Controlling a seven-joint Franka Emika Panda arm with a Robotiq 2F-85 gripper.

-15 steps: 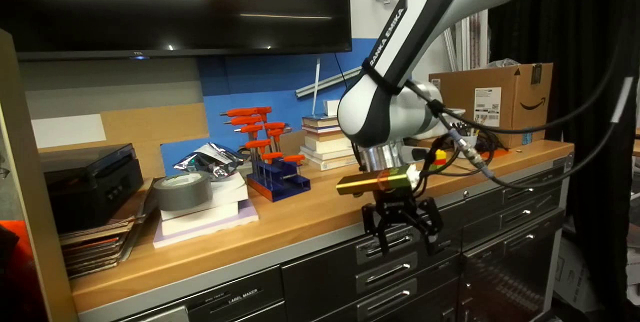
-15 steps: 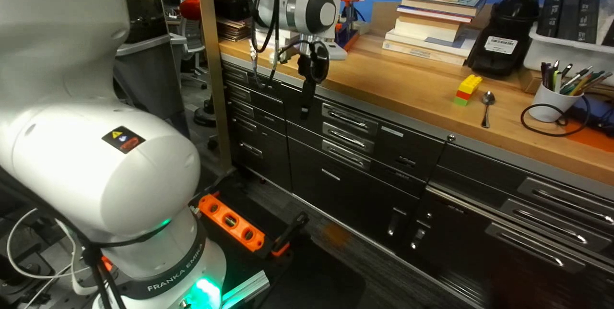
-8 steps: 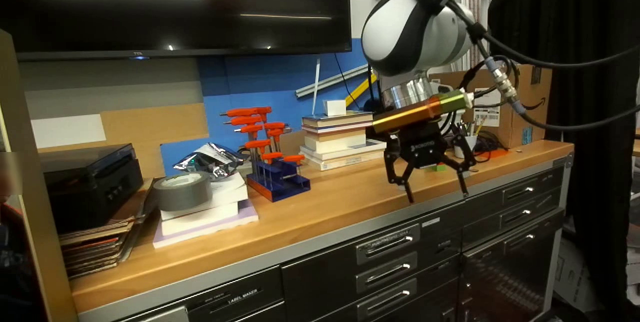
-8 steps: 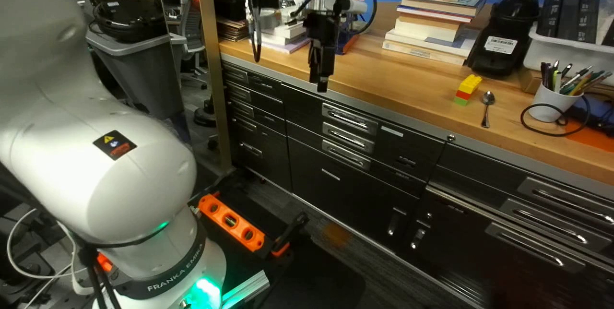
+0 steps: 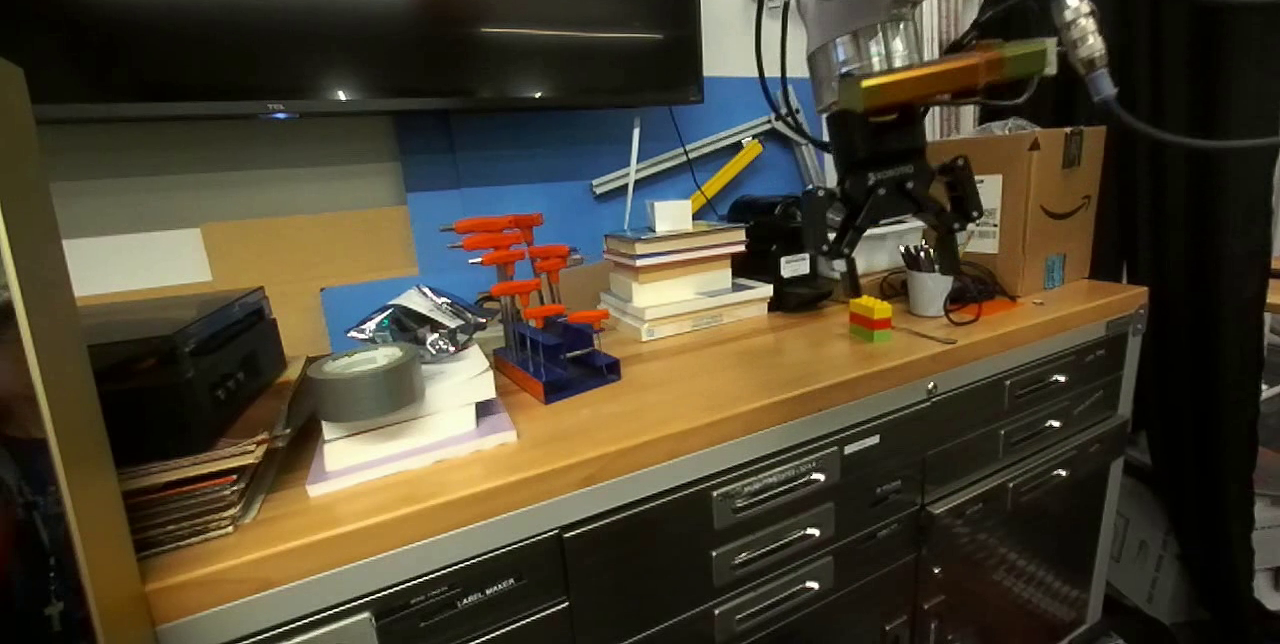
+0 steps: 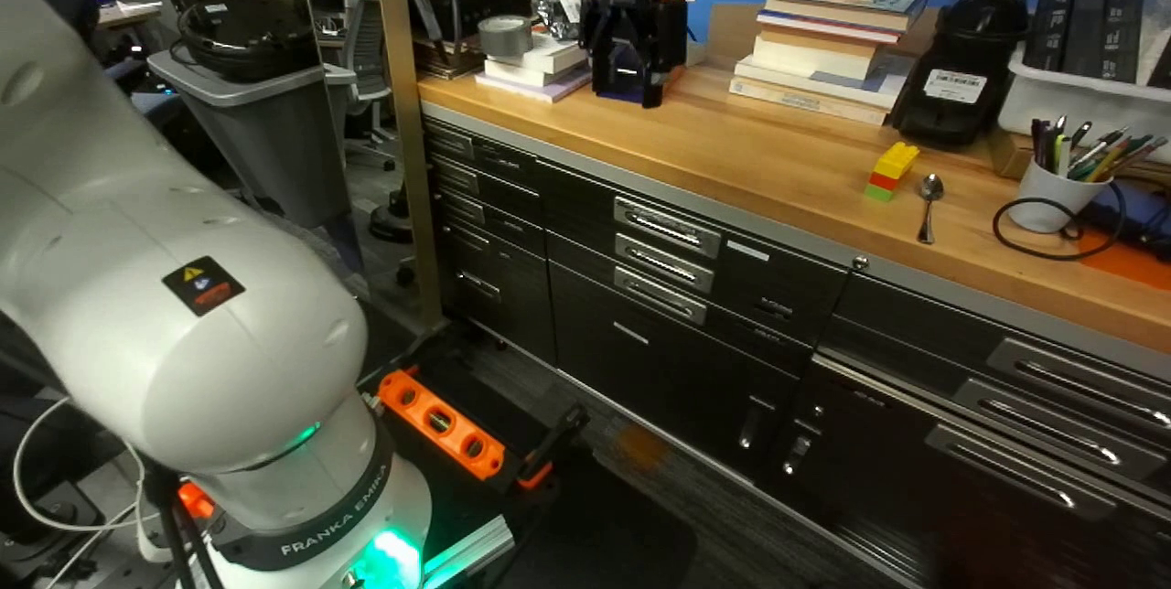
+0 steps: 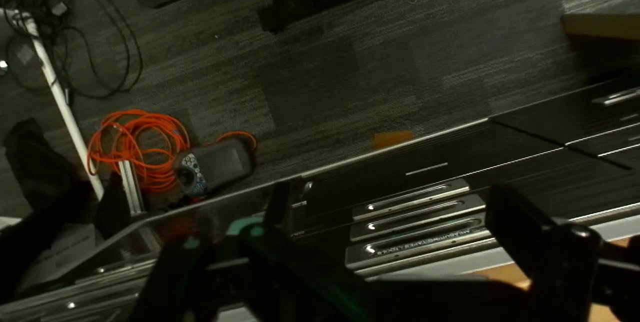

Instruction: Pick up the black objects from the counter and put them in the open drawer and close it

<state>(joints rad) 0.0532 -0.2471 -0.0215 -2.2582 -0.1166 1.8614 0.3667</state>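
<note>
My gripper [image 5: 902,276] is open with nothing between its fingers, held above the level of the wooden counter [image 5: 700,404]. It also shows in an exterior view [image 6: 629,93] and, dark, in the wrist view [image 7: 390,199]. The dark drawers [image 5: 775,494] below have metal handles and look shut; their handles [image 7: 420,239] show between the fingers in the wrist view. I see no open drawer. Black things on the counter are a black case [image 6: 956,77] with a white label at the back and a boxy black device [image 5: 200,394] at one end. Which black objects the task means, I cannot tell.
On the counter stand toy bricks [image 6: 890,171], a spoon [image 6: 930,196], a pen cup [image 6: 1052,196], stacked books [image 6: 823,54], a red-handled tool rack [image 5: 555,364] and a tape roll [image 5: 365,382] on books. A cardboard box [image 5: 1000,204] is at the far end.
My gripper has risen from in front of the drawers to above counter level, moving up and to the right in an exterior view. It stays open. The bricks and spoon are uncovered there.
</note>
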